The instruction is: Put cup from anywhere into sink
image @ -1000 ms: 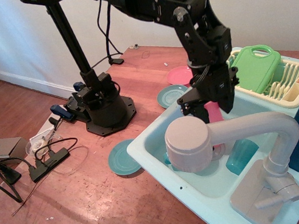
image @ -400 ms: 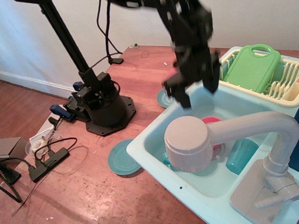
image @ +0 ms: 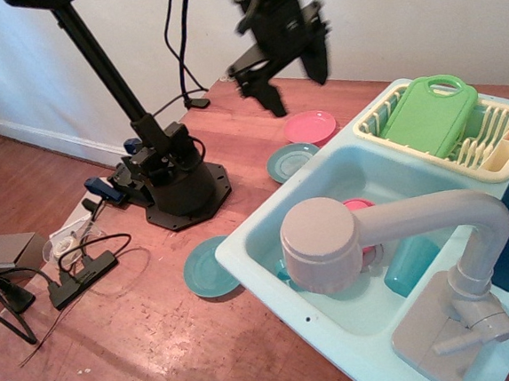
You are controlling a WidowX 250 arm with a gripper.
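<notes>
- The pincer (image: 292, 78) hangs open and empty above the wooden desk (image: 160, 332).
- The pink cup (image: 359, 206) sits inside the aqua sink (image: 267, 229), partly hidden behind the beige faucet (image: 374, 233), beside a teal tumbler (image: 411, 264).

one raised front view — sink (image: 265, 209) nearest, angled down

cup (image: 360, 205): pink | sink (image: 267, 228): pale aqua | faucet (image: 401, 231): beige-grey | tool (image: 291, 78): black | surface (image: 160, 332): reddish wood
</notes>
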